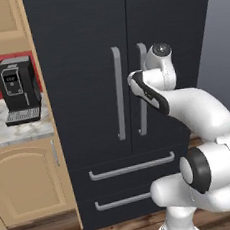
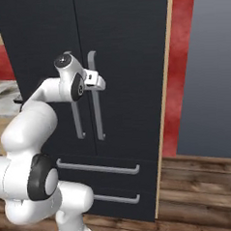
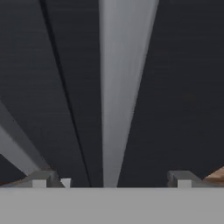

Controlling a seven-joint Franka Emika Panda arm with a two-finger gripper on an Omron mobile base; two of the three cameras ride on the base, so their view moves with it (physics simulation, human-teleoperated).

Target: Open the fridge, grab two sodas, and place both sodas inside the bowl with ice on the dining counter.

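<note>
The black fridge (image 1: pixel 81 65) (image 2: pixel 128 49) (image 3: pixel 183 87) stands with both doors shut. My gripper (image 2: pixel 98 82) (image 3: pixel 113 179) is open at the right door's grey bar handle (image 1: pixel 143 119) (image 2: pixel 98 118) (image 3: pixel 122 65), about a third of the way down it. In the hand view the bar runs up between my two fingertips (image 3: pixel 43 178), one on each side of it and neither pressed against it. The left door's handle (image 1: pixel 118 91) (image 2: pixel 78 122) is just beside. The sodas, the bowl with ice and the dining counter are out of view.
Two lower drawers (image 1: pixel 132 166) (image 2: pixel 99 168) with horizontal handles sit under the doors. A black coffee machine (image 1: pixel 18 89) stands on the marble kitchen counter (image 1: pixel 18 129) left of the fridge. A grey wall (image 2: pixel 207 82) and wood floor (image 2: pixel 199 189) lie to the right.
</note>
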